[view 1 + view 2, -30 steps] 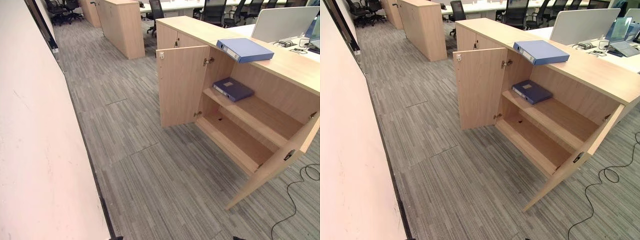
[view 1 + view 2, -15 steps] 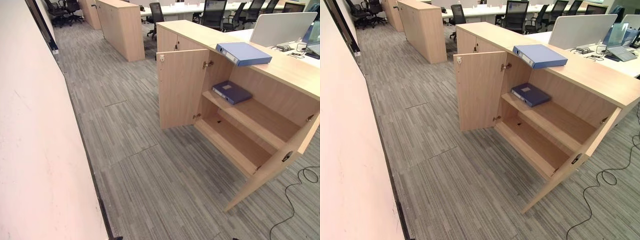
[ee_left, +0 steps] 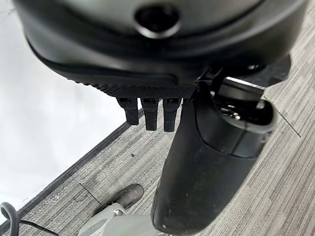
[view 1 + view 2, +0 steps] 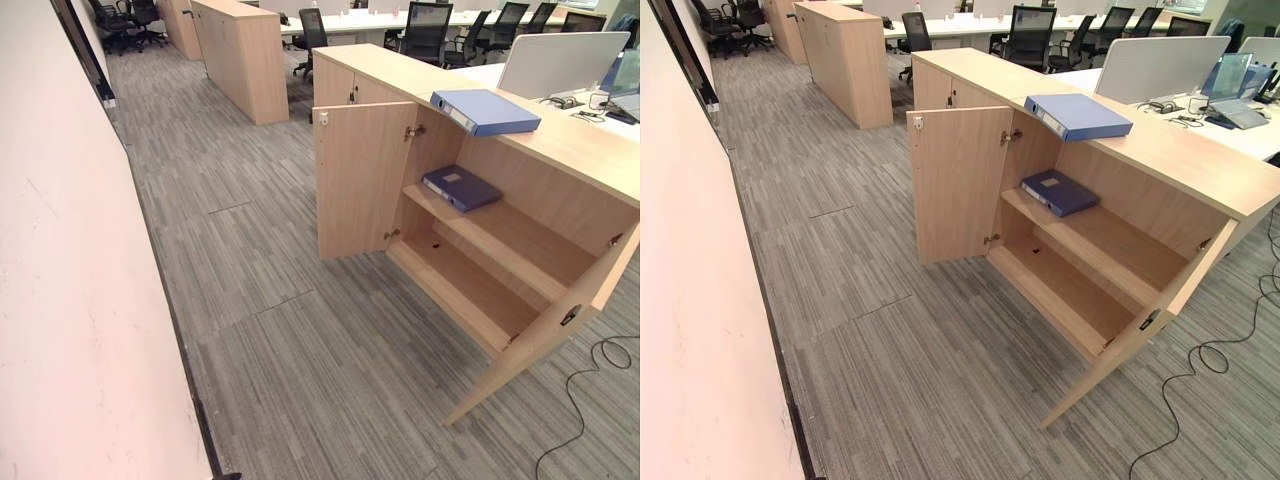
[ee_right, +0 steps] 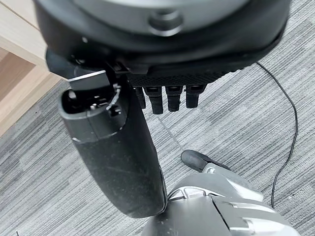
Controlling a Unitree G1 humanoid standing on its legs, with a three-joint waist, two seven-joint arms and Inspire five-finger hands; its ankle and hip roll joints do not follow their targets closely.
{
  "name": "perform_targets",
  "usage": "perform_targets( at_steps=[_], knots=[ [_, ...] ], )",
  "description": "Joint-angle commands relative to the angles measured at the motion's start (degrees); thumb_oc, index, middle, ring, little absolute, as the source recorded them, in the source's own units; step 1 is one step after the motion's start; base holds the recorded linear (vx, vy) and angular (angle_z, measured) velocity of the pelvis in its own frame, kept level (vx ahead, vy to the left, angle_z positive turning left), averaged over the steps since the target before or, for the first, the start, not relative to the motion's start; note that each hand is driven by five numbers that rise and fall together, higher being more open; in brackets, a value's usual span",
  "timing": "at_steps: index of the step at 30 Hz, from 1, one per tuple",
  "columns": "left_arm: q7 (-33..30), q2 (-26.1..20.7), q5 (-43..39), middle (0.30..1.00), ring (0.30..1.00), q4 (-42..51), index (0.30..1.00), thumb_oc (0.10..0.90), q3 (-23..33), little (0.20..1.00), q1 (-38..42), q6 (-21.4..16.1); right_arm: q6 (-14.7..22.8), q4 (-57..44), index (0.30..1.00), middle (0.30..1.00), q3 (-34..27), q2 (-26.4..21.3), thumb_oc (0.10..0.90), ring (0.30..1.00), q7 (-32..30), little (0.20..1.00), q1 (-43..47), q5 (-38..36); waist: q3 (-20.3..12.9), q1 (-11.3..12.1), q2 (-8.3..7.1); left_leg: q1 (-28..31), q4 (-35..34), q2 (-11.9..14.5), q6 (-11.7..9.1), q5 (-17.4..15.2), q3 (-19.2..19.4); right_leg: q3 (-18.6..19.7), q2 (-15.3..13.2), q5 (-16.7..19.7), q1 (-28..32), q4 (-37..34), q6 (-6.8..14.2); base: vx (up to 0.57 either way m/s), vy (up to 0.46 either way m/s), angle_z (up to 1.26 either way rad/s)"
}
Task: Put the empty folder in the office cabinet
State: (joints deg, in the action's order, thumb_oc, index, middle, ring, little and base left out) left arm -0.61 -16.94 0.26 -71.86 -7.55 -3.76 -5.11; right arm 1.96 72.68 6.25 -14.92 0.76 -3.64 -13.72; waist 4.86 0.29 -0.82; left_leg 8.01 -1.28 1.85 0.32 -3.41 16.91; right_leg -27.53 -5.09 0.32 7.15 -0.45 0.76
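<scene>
A light blue folder (image 4: 485, 110) lies flat on top of the wooden office cabinet (image 4: 570, 150). Both cabinet doors stand open, the left door (image 4: 360, 180) and the right door (image 4: 545, 335). A dark blue folder (image 4: 461, 187) lies on the upper shelf at its left end; the lower shelf (image 4: 460, 290) is bare. My left hand (image 3: 206, 162) hangs above the carpet with relaxed fingers (image 3: 150, 113), holding nothing. My right hand (image 5: 118, 157) hangs the same way near the cabinet's edge, its fingers (image 5: 167, 98) straight and free of anything.
A pale partition wall (image 4: 70, 300) runs along the left. Grey carpet (image 4: 300, 350) lies between it and the cabinet. Another wooden cabinet (image 4: 245, 55) stands farther back, with office chairs (image 4: 425, 30) and a desk with a white screen (image 4: 565, 60) behind.
The whole picture has shifted slightly, so the camera moved; the cabinet and both folders stay where they were.
</scene>
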Motion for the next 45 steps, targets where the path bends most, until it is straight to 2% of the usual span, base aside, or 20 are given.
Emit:
perform_targets(
  at_steps=[1,7,9,10,11,12,13,14,16,17,20,23,26,31,35,36,38,42,43,45],
  knots=[
    [-0.62,-1.71,-1.12,0.900,0.900,-1.01,0.900,0.800,0.09,0.900,3.15,-1.14,0.97,3.39,0.900,0.900,0.78,-1.57,0.800,0.900,-0.28,0.900,2.50,-1.18,0.82,0.57,0.90,-2.11,0.49,8.44,-6.95,5.61,4.54,0.56,-1.81,-5.10,4.52,-3.21,4.54,0.00,-0.076,-0.01],
    [-0.75,-1.27,-1.78,0.900,0.900,-1.09,0.900,0.800,-0.16,0.900,3.43,-1.12,1.08,3.39,0.900,0.900,0.85,-2.11,0.800,0.900,-0.27,0.900,2.42,-1.11,2.13,0.18,0.69,-5.84,8.12,10.65,-8.28,4.39,3.48,1.75,-0.06,-6.18,4.72,-3.85,2.85,0.01,-0.145,0.04],
    [-0.80,-1.26,-3.12,0.900,0.900,-1.10,0.900,0.800,0.41,0.900,3.62,-1.02,0.99,3.46,0.900,0.900,0.56,-2.56,0.800,0.900,-0.04,0.900,2.47,-1.44,3.41,0.14,0.14,-10.02,17.45,12.66,-9.36,4.35,1.69,2.64,1.04,-7.36,5.13,-3.98,1.48,-0.02,-0.188,0.17],
    [-0.96,-1.24,-3.43,0.900,0.900,-1.01,0.900,0.800,0.44,0.900,3.89,-1.07,0.98,3.43,0.900,0.900,0.53,-2.81,0.800,0.900,-0.14,0.900,2.67,-1.32,4.19,0.43,-0.21,-13.26,22.10,12.95,-9.17,7.06,0.47,2.06,0.90,-6.82,4.64,-3.74,0.75,0.00,-0.133,0.19],
    [-0.96,-1.24,-3.43,0.900,0.900,-1.05,0.900,0.800,0.44,0.900,3.83,-1.06,0.97,3.46,0.900,0.900,0.58,-2.81,0.800,0.900,-0.14,0.900,2.62,-1.31,4.05,0.40,-0.14,-13.00,22.60,13.09,-10.11,5.82,-0.46,2.85,1.31,-7.74,5.32,-4.02,0.85,-0.04,-0.169,0.16],
    [-1.13,-1.17,-3.75,0.900,0.900,-1.06,0.900,0.800,0.22,0.900,4.46,-1.13,0.78,3.40,0.900,0.900,0.06,-3.28,0.800,0.900,-0.24,0.900,2.48,-1.56,5.57,0.82,-0.99,-17.38,29.70,13.22,-11.20,11.63,-2.89,1.97,0.99,-7.40,5.41,-3.65,-0.13,0.07,-0.154,0.09],
    [-1.19,-1.23,-3.98,0.900,0.900,-1.06,0.900,0.800,0.16,0.900,4.62,-1.18,0.79,3.38,0.900,0.900,-0.25,-3.54,0.800,0.900,-0.30,0.900,2.48,-1.84,5.94,0.70,-0.94,-18.74,30.39,14.12,-11.74,13.82,-3.34,1.83,1.42,-7.73,5.91,-3.53,-0.37,0.13,-0.170,0.31],
    [-1.22,-1.25,-4.25,0.900,0.900,-1.04,0.900,0.800,0.25,0.900,4.49,-1.19,0.78,3.30,0.900,0.900,-0.45,-3.76,0.800,0.900,-0.42,0.900,2.47,-2.13,5.91,0.71,-0.79,-19.38,29.55,15.36,-12.49,14.10,-3.53,2.53,2.20,-9.06,7.08,-3.67,-0.52,0.24,-0.069,0.39],
    [-1.30,-1.28,-4.14,0.900,0.900,-1.05,0.900,0.800,0.34,0.900,3.99,-0.84,0.77,3.26,0.900,0.900,-0.56,-3.95,0.800,0.900,-0.52,0.900,2.23,-2.26,6.31,1.36,-0.61,-19.90,23.65,16.56,-9.96,14.19,-1.85,2.80,2.25,-9.65,7.03,-1.96,-0.53,0.22,0.025,0.09],
    [-1.39,-1.31,-4.05,0.900,0.900,-1.08,0.900,0.800,0.25,0.900,3.71,-0.72,0.80,3.19,0.900,0.900,-0.40,-4.05,0.800,0.900,-0.54,0.900,2.24,-2.25,6.48,1.60,-0.64,-20.21,20.70,16.85,-10.47,13.04,-2.99,3.88,2.48,-11.45,7.67,-0.78,-0.37,0.18,0.103,-0.28],
    [-1.70,-1.49,-4.04,0.900,0.900,-0.77,0.900,0.800,0.10,0.900,3.94,-0.67,0.94,3.04,0.900,0.900,0.32,-4.39,0.800,0.900,-0.74,0.900,3.12,-1.95,7.45,2.92,0.56,-20.98,8.61,17.76,-9.50,17.46,-5.59,5.28,3.29,-13.13,6.95,3.04,0.07,0.19,0.090,-0.07],
    [-1.77,-1.73,-4.37,0.900,0.900,-0.90,0.900,0.800,0.14,0.900,4.03,-0.74,1.17,2.78,0.900,0.900,1.00,-4.39,0.800,0.900,-1.01,0.900,4.03,-2.11,8.27,3.92,0.74,-22.27,2.53,20.01,-9.42,17.38,-8.03,7.74,4.07,-16.24,7.19,6.40,0.77,0.28,0.072,-0.10],
    [-1.75,-2.04,-4.38,0.900,0.900,-0.64,0.900,0.800,0.41,0.900,3.59,-0.62,1.29,2.84,0.900,0.900,1.32,-3.93,0.800,0.900,-1.20,0.900,5.46,-2.73,7.44,5.65,1.20,-24.24,-0.68,22.19,-9.94,17.13,-10.75,13.17,5.12,-20.82,8.67,8.67,1.73,0.52,0.223,-0.56],
    [-1.19,-2.38,-3.63,0.900,0.900,-0.58,0.900,0.800,0.31,0.900,3.57,-0.45,1.10,3.66,0.900,0.900,1.37,-3.15,0.800,0.900,-0.72,0.900,6.10,-2.48,5.07,7.11,0.63,-26.12,1.97,20.66,-9.99,17.04,-11.82,15.83,3.78,-21.88,10.54,8.80,3.17,0.44,0.287,-0.59],
    [-0.82,-3.42,-3.06,0.900,0.900,-0.87,0.900,0.800,-0.33,0.900,4.64,-0.42,0.48,3.91,0.900,0.900,2.15,-2.13,0.800,0.900,-0.16,0.900,5.67,-0.98,3.11,7.19,-1.35,-27.51,7.39,15.72,-8.24,16.66,-8.92,15.51,-0.57,-15.75,9.16,10.68,6.88,0.39,0.332,-0.23],
    [-0.84,-3.46,-2.97,0.900,0.900,-0.65,0.900,0.800,-0.44,0.900,4.68,-0.32,0.22,3.80,0.900,0.900,2.71,-2.23,0.800,0.900,0.16,0.900,5.71,0.06,1.60,7.20,-2.42,-27.60,7.85,12.59,-6.56,15.07,-6.45,15.57,-3.32,-8.57,7.53,12.19,9.22,0.33,0.375,-0.03],
    [-0.59,-3.77,-3.12,0.900,0.900,-0.55,0.900,0.800,-0.42,0.900,4.84,-0.50,0.40,3.26,0.900,0.900,2.93,-2.33,0.800,0.900,0.19,0.900,6.12,0.45,0.59,7.27,-2.99,-27.07,7.52,10.00,-4.83,13.21,-4.18,15.06,-5.60,-3.17,5.53,15.24,11.13,0.39,0.438,-0.38],
    [-0.73,-3.93,-3.63,0.900,0.900,-0.14,0.900,0.800,-0.72,0.900,5.92,-0.55,0.63,1.66,0.900,0.900,2.16,-2.41,0.800,0.900,-0.25,0.900,7.72,-0.26,0.29,7.02,-2.18,-23.72,5.59,5.46,-1.27,9.24,-1.08,12.24,-9.25,6.09,0.79,24.77,12.97,0.36,0.445,-0.28],
    [-1.11,-3.82,-3.25,0.900,0.900,-0.27,0.900,0.800,-0.76,0.900,5.92,-0.41,0.97,0.45,0.900,0.900,1.49,-2.04,0.800,0.900,-0.83,0.900,8.09,-0.63,1.04,6.61,-1.33,-19.22,4.11,2.33,1.39,5.91,1.12,7.02,-11.34,10.50,-1.21,31.53,13.99,0.50,0.619,-0.13],
    [-1.38,-3.45,-3.75,0.900,0.900,-0.07,0.900,0.800,-0.65,0.900,6.00,-0.53,1.06,0.44,0.900,0.900,1.23,-2.04,0.800,0.900,-1.04,0.900,8.63,-1.11,2.09,5.35,0.27,-15.20,2.83,1.10,2.39,4.55,1.74,8.00,-8.84,10.07,-5.55,35.72,13.53,0.36,0.424,-0.22]
  ],
)
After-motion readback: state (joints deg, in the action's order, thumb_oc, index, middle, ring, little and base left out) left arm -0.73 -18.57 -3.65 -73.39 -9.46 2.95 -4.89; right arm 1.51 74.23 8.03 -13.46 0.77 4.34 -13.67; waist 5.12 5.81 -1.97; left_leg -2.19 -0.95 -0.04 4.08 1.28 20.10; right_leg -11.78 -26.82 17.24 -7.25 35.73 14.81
